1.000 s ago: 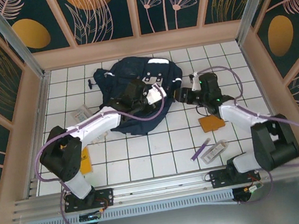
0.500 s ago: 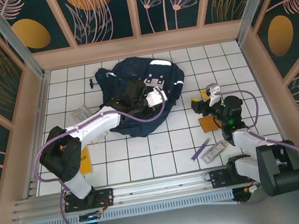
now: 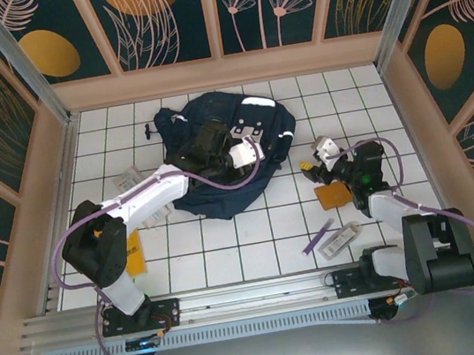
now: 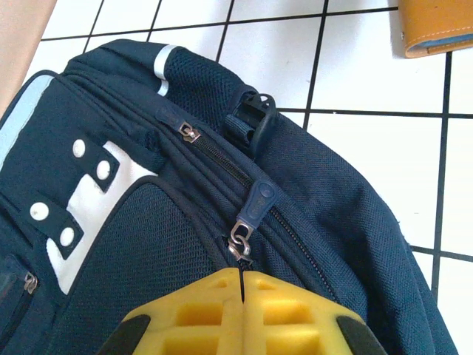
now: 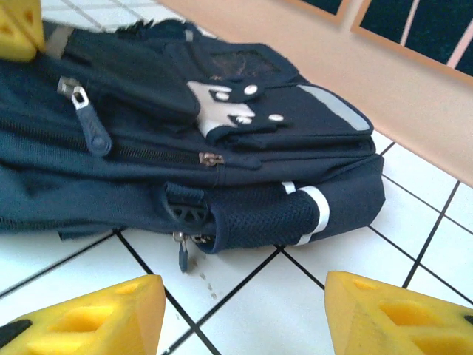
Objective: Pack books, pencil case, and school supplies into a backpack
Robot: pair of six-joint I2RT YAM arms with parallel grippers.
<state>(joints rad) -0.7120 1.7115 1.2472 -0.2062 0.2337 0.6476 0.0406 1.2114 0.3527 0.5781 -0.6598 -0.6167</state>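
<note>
The left end effector (image 4: pixel 242 285), shut at the zipper slider (image 4: pixel 238 248) on the backpack (image 3: pixel 270 128), should pull along the track while the wide, empty right end effector (image 5: pixel 244 288) at three o'clock braces.

The small metal zip ring (image 4: pixel 238 242) of the large navy-blue fabric backpack (image 4: pixel 133 244) vanishes at the tips of the pressed-together yellow jaws of the left gripper (image 4: pixel 242 281), so a pinch cannot be confirmed. Far beyond those jaws, the thin orange book (image 4: pixel 437 26) is cropped at the view's corner. Well behind them, the thin yellow book (image 3: pixel 134 253) lies half under the left arm (image 3: pixel 104 242).
</note>
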